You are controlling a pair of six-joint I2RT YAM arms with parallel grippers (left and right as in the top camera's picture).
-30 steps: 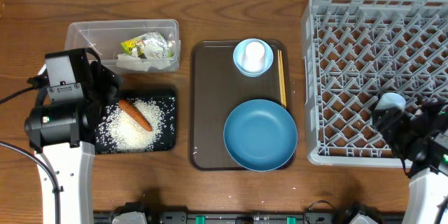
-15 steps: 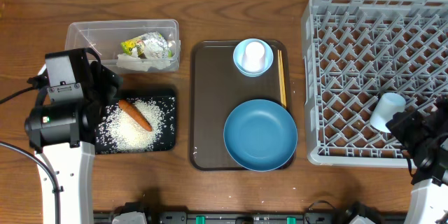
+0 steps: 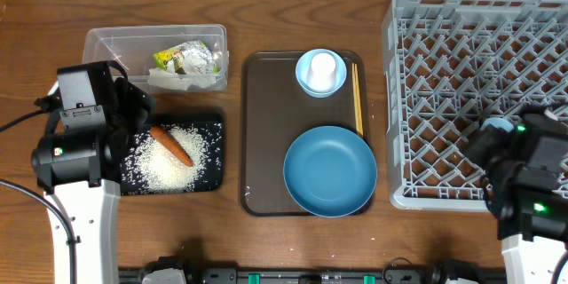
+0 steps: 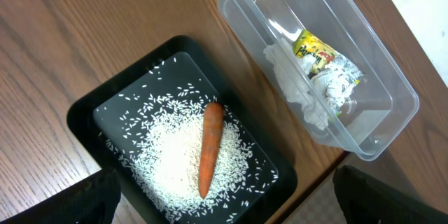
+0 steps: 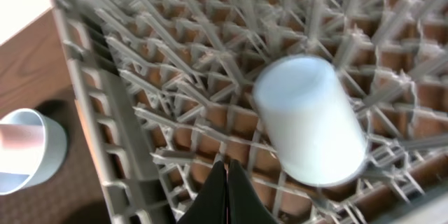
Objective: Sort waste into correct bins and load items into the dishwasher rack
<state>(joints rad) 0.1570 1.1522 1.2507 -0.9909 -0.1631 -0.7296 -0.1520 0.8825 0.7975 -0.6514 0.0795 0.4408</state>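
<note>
While I watch remotely, one pale-blue plastic cup lies among pegs in the grey lattice rack | right jaws pressed together, empty | left jaws wide apart above one orange carrot

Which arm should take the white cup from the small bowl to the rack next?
Likely right: the right gripper is shut, empty, over the rack, where the white cup goes. The left gripper hovers over the black tray.

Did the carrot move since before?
No. The carrot still lies slanted on the rice, same spot in the black tray.
</note>
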